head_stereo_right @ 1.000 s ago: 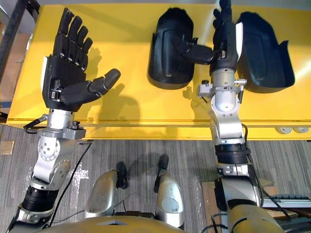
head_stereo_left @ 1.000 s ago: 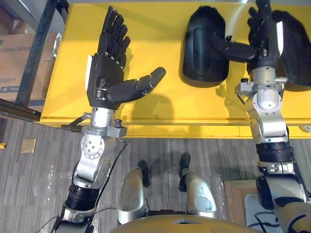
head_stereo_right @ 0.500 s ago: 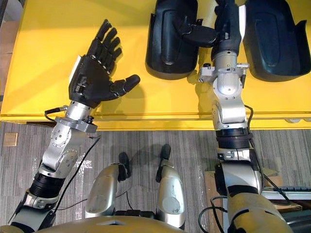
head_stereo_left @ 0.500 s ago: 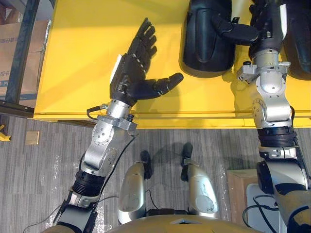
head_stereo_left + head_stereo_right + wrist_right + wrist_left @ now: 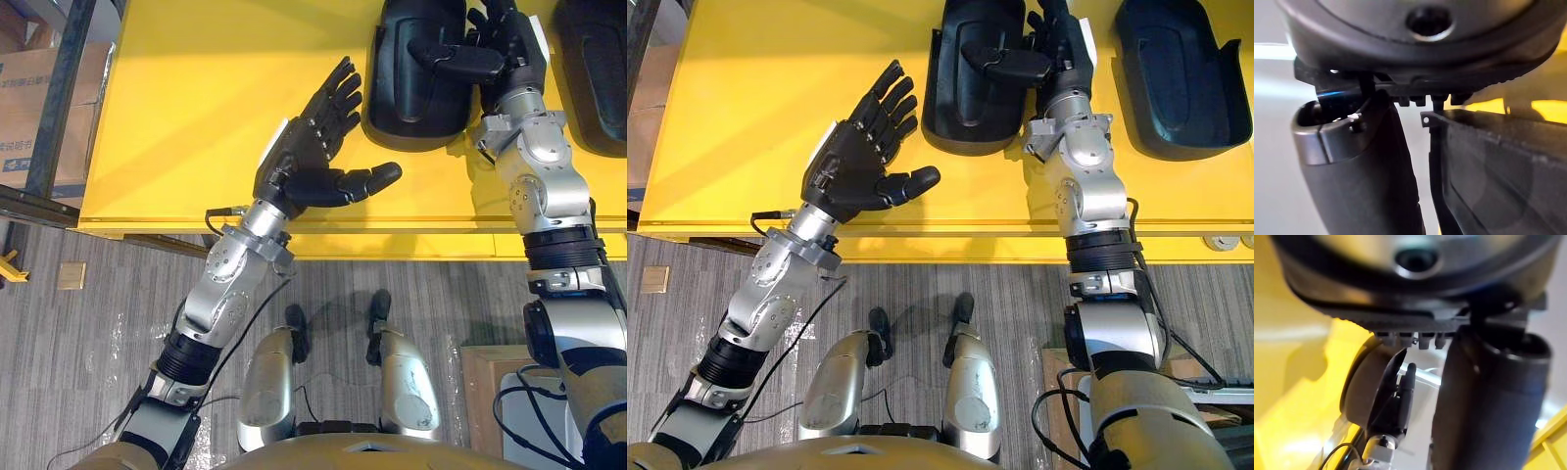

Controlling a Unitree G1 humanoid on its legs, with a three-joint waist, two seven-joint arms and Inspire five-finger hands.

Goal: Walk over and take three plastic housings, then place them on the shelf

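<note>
The right hand (image 5: 505,54) is open at the left plastic housing's right rim. Its fingers are spread beside the rim while the thumb (image 5: 446,57) is lying across the open inside. In the right wrist view the housing's wall is standing just beside that thumb. This housing is lying hollow side up on the yellow table (image 5: 196,98), well back from the front edge. The right plastic housing (image 5: 1171,83) is lying apart from it, beyond the right hand. The left hand (image 5: 299,166) is hanging released over the table near the front edge, palm facing inward, with fingers straight and thumb spread. Its fingertips are reaching just beside the left plastic housing's left rim. A second ago that hand was farther to the left, and the right hand's fingers were standing straight between the two housings.
</note>
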